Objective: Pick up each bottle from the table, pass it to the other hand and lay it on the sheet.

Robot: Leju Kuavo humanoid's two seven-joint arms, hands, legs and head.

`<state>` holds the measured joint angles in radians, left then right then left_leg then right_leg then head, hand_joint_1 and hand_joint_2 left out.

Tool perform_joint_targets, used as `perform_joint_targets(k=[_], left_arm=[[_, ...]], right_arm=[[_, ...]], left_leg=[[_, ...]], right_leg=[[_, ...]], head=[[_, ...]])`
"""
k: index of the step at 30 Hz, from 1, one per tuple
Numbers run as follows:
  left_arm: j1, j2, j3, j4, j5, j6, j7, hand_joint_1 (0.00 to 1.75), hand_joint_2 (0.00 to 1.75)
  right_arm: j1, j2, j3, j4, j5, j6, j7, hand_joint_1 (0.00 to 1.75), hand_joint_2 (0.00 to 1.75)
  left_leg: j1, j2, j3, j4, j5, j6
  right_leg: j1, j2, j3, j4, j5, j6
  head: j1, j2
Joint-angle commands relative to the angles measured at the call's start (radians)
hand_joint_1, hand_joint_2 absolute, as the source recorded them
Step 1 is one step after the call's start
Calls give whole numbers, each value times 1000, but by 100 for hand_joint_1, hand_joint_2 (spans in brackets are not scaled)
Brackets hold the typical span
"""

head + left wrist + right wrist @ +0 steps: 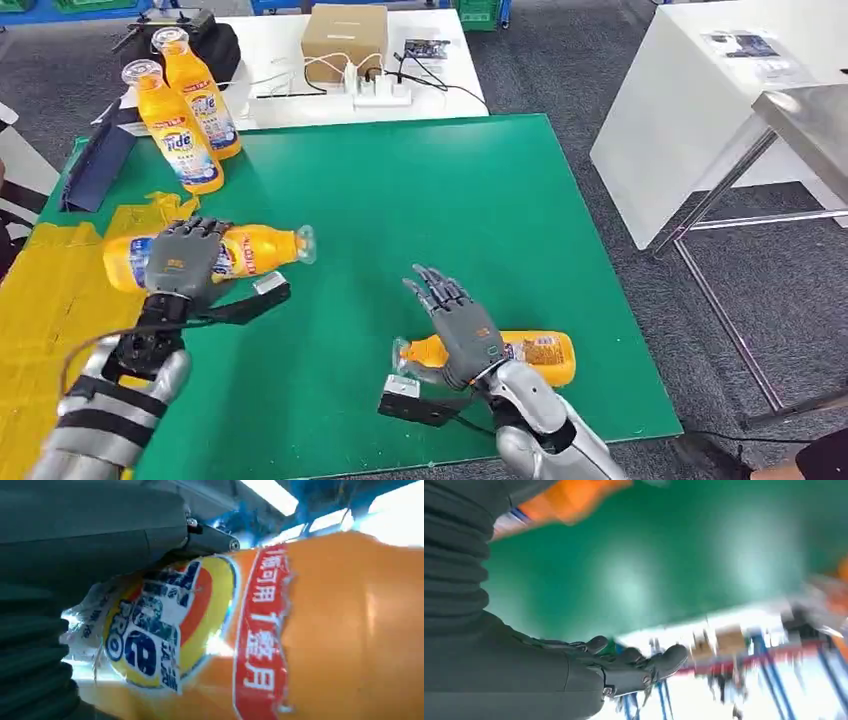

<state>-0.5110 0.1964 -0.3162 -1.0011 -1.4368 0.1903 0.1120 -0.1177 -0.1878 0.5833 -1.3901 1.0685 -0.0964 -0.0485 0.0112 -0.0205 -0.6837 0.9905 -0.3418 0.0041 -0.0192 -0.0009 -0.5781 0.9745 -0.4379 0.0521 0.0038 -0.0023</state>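
- Left hand (183, 260) is wrapped over the top of a bottle lying on its side, fingers curled down around its labelled middle, so it's gripping that held bottle (255, 250). Up close in the left wrist view the orange body and Tide label (165, 625) sit right up against the palm.
- That bottle's cap end pokes out toward the middle of the green table (430, 210), and its base end sits over the edge of the yellow sheet (45, 300), which spreads out on the hand's outer side all the way to the table's left edge.
- Just past the left hand's fingertips, further up the table, two upright bottles (185, 125) stand side by side near the far left corner, so it's a bit tight there. A dark blue flat thing (95, 165) lies beside them at the edge.
- Right hand (462, 325) has nothing in it, fingers spread and pointing away from the robot. In the right wrist view the fingers (644, 662) stick out straight against the bright background beyond the table.
- A second lying bottle (530, 355) is right under and beside the right palm, near the table's front edge; can't tell if it's touching.
- Between the two hands and beyond the right one there's loads of open green surface.
- Past the far edge: a white table with a cardboard box (345, 40) and power strip (380, 95).
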Motion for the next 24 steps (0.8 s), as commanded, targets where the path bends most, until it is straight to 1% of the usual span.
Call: perform_joint_targets(k=[1,2,4,5,7,8,9,10,11,14,15,17,18,19,20,21,22,23,24], left_arm=[[-230,17,1,575,8,-8,86,175,175],[-226,16,15,590,13,-13,99,175,175],[-218,14,30,604,15,-4,116,175,175],[-216,11,39,611,18,-2,123,175,175],[-216,-2,44,619,14,1,130,175,175],[-216,-9,49,621,14,5,130,175,175],[-214,-19,57,623,14,13,131,162,175],[-211,-26,58,626,12,13,133,7,175],[-209,-35,58,630,7,13,134,0,175],[-202,-52,70,635,15,16,127,0,175],[-199,-58,73,635,16,19,110,0,0],[-196,-68,84,633,28,25,91,0,0],[-194,-71,90,631,35,32,80,0,0],[-189,-79,104,622,52,53,57,0,0],[-185,-86,111,611,63,68,43,0,0],[-180,-93,121,599,81,87,16,0,0],[-175,-105,133,582,104,106,-15,0,0],[-157,-120,163,537,161,134,-81,0,0],[-138,-138,193,489,230,168,-156,0,0]], right_arm=[[6,-235,9,-10,-8,50,36,0,175],[27,-245,-7,-33,-5,50,54,0,175],[64,-255,-35,-66,-10,60,77,0,175],[79,-257,-45,-71,-8,68,89,0,175],[92,-249,-52,-55,11,78,110,0,175],[92,-240,-53,-41,27,79,123,0,175],[89,-229,-54,-21,49,81,141,0,175],[83,-220,-52,-3,62,81,151,0,175],[71,-202,-51,30,78,81,167,0,175],[50,-181,-47,85,98,89,180,0,175],[42,-176,-45,113,107,98,185,0,175],[33,-177,-44,143,109,109,186,0,175],[31,-177,-44,152,110,114,188,38,175],[32,-175,-49,166,110,117,190,68,175],[35,-172,-52,173,109,117,190,150,175],[41,-170,-60,174,106,118,193,175,175],[49,-171,-65,175,104,118,193,175,175],[64,-168,-81,168,94,115,197,175,175],[74,-165,-91,164,87,113,197,175,175]], left_leg=[[-1,1,7,1,-3,1],[-2,-1,5,0,-2,1],[-1,0,8,1,-5,1],[-2,-1,3,0,-2,1],[-2,-2,7,2,-5,1],[-2,-1,4,1,-3,1],[-2,-1,6,2,-5,1],[-2,-1,4,1,-3,1],[-2,0,2,0,-2,1],[-2,0,4,0,-3,1],[-1,1,3,0,-3,1],[-1,0,3,0,-2,1],[-1,2,5,1,-4,1],[-1,2,4,0,-3,1],[-1,1,2,0,-2,1],[-1,1,5,0,-3,1],[-1,0,2,0,-2,1],[-1,-2,4,0,-3,1],[-2,-2,1,0,-2,1]], right_leg=[[0,-1,9,-1,-3,-2],[-1,-2,7,-1,-2,-1],[-1,-2,11,-1,-4,-2],[-2,-2,5,-1,-2,-1],[-1,-3,11,-1,-5,-2],[-1,-2,7,-1,-3,-1],[-1,-2,9,-1,-4,-2],[-1,-2,7,-1,-3,-2],[-1,-1,4,-2,-2,-1],[0,-1,6,-2,-2,-2],[0,0,5,-2,-2,-1],[0,-1,5,-2,-2,-1],[0,0,7,-2,-2,-2],[0,1,6,-2,-2,-1],[0,0,4,-2,-1,-1],[0,0,8,-2,-2,-1],[-1,-1,5,-2,-1,-1],[0,-2,8,-2,-3,-1],[-1,-2,4,-2,-2,-1]], head=[[1,0],[0,0],[1,0],[1,0],[1,0],[1,0],[1,0],[1,0],[1,0],[1,0],[1,0],[1,0],[1,0],[1,0],[1,0],[1,0],[1,0],[1,0],[1,0]])
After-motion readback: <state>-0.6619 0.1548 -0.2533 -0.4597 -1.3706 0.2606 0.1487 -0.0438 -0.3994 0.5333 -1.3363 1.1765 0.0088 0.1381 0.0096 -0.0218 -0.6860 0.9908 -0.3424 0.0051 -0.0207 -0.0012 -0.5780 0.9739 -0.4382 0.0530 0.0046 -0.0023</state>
